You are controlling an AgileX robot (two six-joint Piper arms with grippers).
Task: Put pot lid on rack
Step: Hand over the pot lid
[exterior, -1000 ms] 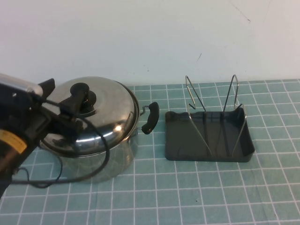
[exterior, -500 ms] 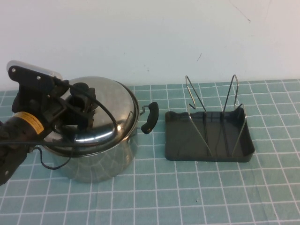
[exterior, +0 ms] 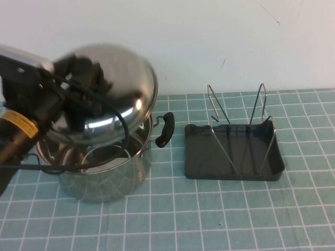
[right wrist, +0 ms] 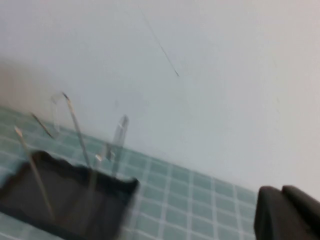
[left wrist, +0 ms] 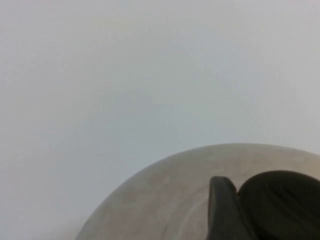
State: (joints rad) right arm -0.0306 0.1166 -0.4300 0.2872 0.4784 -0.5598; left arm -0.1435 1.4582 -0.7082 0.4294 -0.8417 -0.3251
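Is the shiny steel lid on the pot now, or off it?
Off: the left hand holds the shiny domed steel lid tilted above the open steel pot. The right hand is out of view.

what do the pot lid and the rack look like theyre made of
Pot lid, held tilted above the pot by the left gripper: polished steel, by its mirror reflections; knob looks black plastic. Rack: dark glossy tray, probably plastic, with thin silvery wire loops. Right gripper is moving, empty, out of the high view.
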